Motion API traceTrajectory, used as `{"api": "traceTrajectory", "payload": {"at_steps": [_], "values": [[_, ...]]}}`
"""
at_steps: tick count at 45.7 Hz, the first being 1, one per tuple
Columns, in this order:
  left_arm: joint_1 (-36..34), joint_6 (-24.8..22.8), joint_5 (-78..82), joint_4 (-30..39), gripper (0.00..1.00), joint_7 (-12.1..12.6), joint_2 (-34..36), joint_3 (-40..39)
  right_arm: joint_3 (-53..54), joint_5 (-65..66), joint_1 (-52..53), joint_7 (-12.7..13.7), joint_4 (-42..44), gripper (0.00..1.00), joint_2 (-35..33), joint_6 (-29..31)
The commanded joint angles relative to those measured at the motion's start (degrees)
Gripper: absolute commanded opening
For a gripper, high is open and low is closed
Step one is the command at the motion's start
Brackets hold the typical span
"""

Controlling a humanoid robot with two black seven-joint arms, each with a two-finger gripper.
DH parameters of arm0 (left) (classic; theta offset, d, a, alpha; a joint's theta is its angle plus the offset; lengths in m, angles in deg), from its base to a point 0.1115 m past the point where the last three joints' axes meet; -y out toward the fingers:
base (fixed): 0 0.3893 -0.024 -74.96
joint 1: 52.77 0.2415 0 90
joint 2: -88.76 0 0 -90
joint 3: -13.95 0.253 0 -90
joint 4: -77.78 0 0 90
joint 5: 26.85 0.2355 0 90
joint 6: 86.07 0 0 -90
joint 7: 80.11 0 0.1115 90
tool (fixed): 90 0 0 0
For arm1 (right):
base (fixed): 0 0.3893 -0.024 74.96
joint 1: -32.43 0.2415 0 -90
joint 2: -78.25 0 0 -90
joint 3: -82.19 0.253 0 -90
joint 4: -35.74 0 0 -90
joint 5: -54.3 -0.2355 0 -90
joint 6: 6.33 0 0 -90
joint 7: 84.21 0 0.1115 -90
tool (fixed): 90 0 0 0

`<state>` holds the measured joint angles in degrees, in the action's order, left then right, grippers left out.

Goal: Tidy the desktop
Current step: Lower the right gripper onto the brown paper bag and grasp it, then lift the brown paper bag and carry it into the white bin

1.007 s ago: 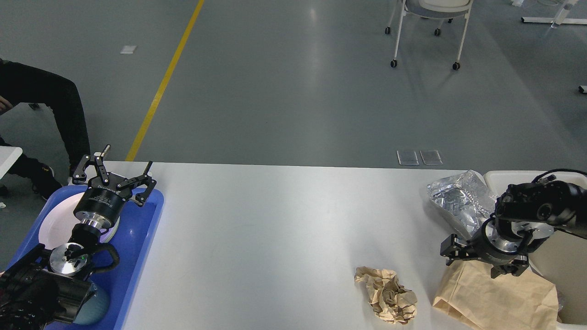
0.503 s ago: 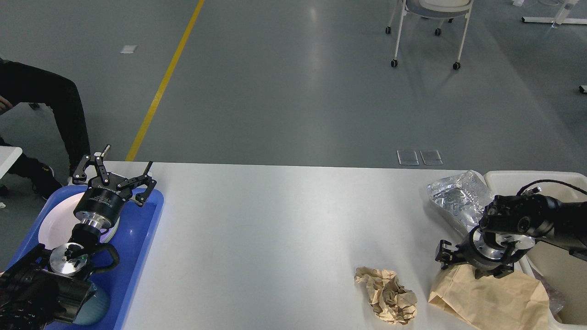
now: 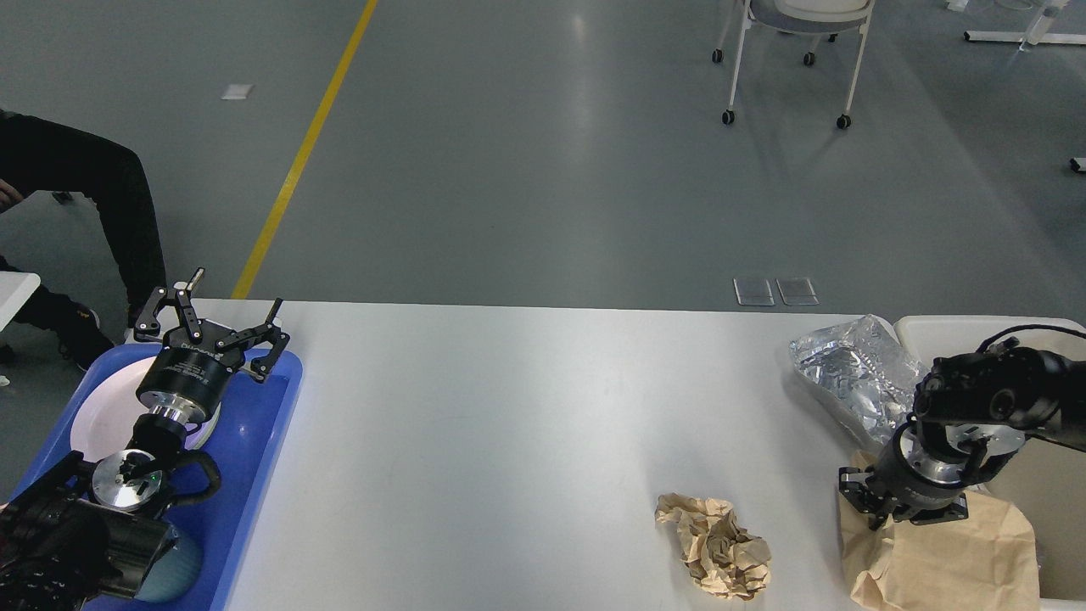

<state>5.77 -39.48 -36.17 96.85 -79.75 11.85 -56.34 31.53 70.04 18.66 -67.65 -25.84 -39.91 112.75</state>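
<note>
The white desktop point(image 3: 509, 407) holds a crumpled brown paper ball point(image 3: 714, 546) at the front right and a crinkled silver foil bag point(image 3: 853, 378) at the far right. My right gripper point(image 3: 904, 518) points down onto the top edge of a brown paper bag point(image 3: 942, 564) beside the bin. It looks shut on the bag, and its fingertips are hidden. My left gripper point(image 3: 216, 327) is open and empty above the far end of the blue tray point(image 3: 254, 424).
A cream-white bin point(image 3: 976, 327) stands off the table's right end, under my right arm. The blue tray holds a white plate point(image 3: 102, 416) and a grey-blue round object point(image 3: 182, 560). A person's legs point(image 3: 102, 195) and a wheeled chair point(image 3: 797, 51) are beyond the table.
My right gripper swung left, then back right and toward me, and the brown paper bag moved with it toward the bin. The left arm has not moved.
</note>
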Motion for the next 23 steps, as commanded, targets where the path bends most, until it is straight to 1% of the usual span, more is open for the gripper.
{"api": "traceTrajectory", "payload": {"at_steps": [1, 4, 8, 13, 17, 20, 23], "values": [[0.00, 0.00, 0.00, 0.00, 0.96, 0.00, 0.00, 0.06, -0.06, -0.01, 6.19, -0.03, -5.65, 0.00, -4.97, 3.18], [0.00, 0.00, 0.00, 0.00, 0.96, 0.00, 0.00, -0.03, -0.24, -0.01, 9.98, -0.03, -8.90, 0.00, -7.34, 4.93], [0.00, 0.00, 0.00, 0.00, 0.96, 0.00, 0.00, -0.03, -0.06, -0.01, 16.04, 0.05, -11.63, 0.00, -10.24, 9.94], [0.00, 0.00, 0.00, 0.00, 0.96, 0.00, 0.00, -0.03, 0.46, -0.18, 24.03, 0.05, -13.21, 0.00, -13.67, 16.97], [0.00, 0.00, 0.00, 0.00, 0.96, 0.00, 0.00, -0.03, 1.61, -0.36, 31.94, -0.03, -13.39, 0.00, -17.01, 21.19], [0.00, 0.00, 0.00, 0.00, 0.96, 0.00, 0.00, -0.03, 3.18, -0.62, 36.95, -0.12, -13.30, 0.00, -19.03, 23.39], [0.00, 0.00, 0.00, 0.00, 0.96, 0.00, 0.00, -0.03, 6.69, -1.06, 40.13, -0.21, -12.86, 0.00, -21.31, 24.10]]}}
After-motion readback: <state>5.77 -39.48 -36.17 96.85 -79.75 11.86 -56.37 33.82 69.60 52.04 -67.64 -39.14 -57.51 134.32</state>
